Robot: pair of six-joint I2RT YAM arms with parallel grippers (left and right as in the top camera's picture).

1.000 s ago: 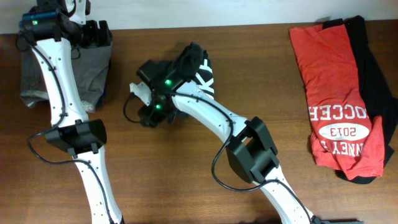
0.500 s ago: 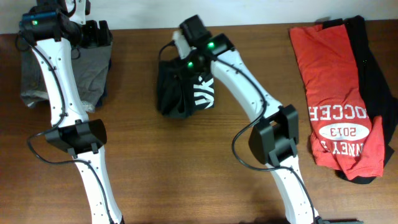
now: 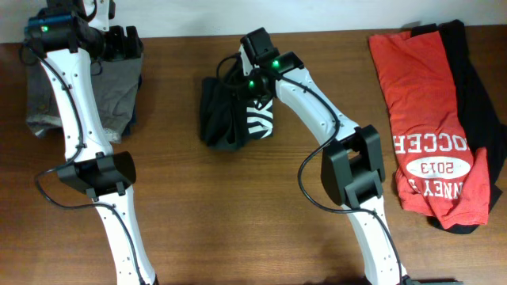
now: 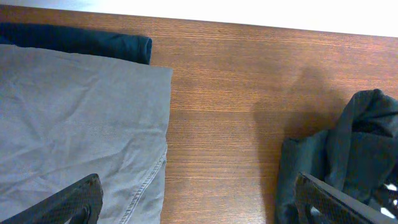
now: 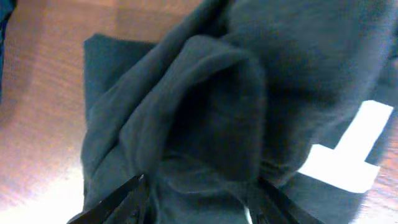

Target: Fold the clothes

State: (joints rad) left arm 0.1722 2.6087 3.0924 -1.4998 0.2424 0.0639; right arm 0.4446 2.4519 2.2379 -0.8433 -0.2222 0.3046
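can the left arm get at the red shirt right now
Probably not. The left gripper sits over the grey garment at the far left, the red shirt lies at the far right, and the right arm and black lettered shirt stand between.

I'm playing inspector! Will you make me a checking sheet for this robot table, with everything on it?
Surface: brown wooden table.
Job's things: black lettered T-shirt bunched at centre; red T-shirt lying over another black T-shirt, at the right.
Clutter: folded grey garment, back left corner.
Tools: left tool open, above the grey garment; right tool part open, at a bunch of the lettered shirt.
Cables: black cables looping along both arms.
Surroundings: pale strip beyond the far edge.
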